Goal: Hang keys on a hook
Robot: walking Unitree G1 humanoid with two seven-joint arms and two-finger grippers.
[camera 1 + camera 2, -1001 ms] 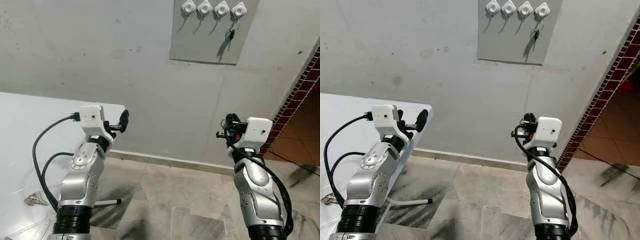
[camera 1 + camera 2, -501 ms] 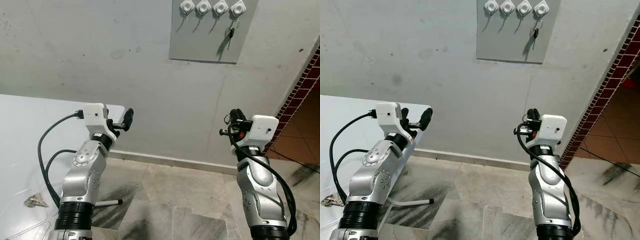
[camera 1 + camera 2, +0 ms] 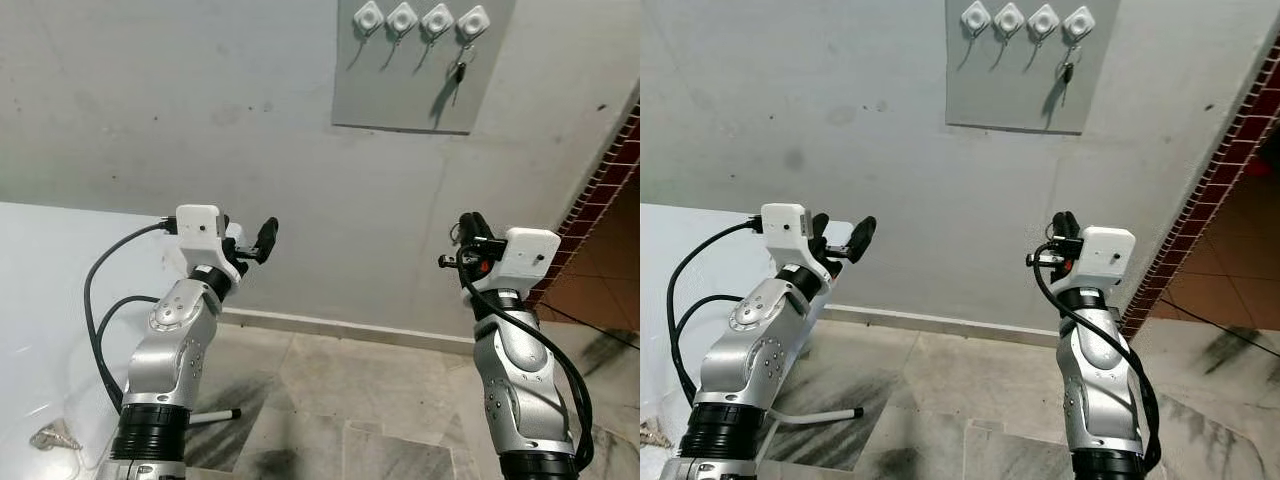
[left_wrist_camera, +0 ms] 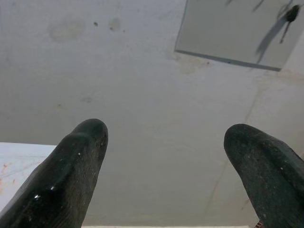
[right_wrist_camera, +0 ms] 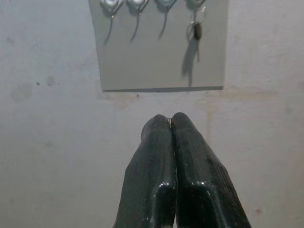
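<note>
A grey plastered wall (image 3: 200, 90) spans the scene, with a marbled tile floor (image 3: 340, 400) below it and a strip of red brick tiling (image 3: 600, 180) at the right edge. A white table (image 3: 50, 300) stands at the robot's left, against the wall. High on the wall hangs a grey panel (image 3: 400, 90) carrying 4 white hooks (image 3: 420, 18) in a row. A set of keys (image 3: 460, 68) hangs from the rightmost hook, resting against the panel; in the right wrist view the keys (image 5: 197, 29) show dark below that hook.

The left arm (image 3: 175, 350) rises beside the table edge, and the left gripper (image 4: 164, 171) points up toward the wall with its 2 black fingers (image 4: 71, 166) spread wide apart, holding nothing. The right arm (image 3: 520, 380) stands upright over the floor, well below the panel. The right gripper (image 5: 171, 123) aims at the wall under the panel, its 2 fingertips (image 5: 156, 128) pressed together with a key ring held between them.

A second small bunch of keys (image 3: 50, 437) lies on the table near its front edge, beside the left arm's base.
</note>
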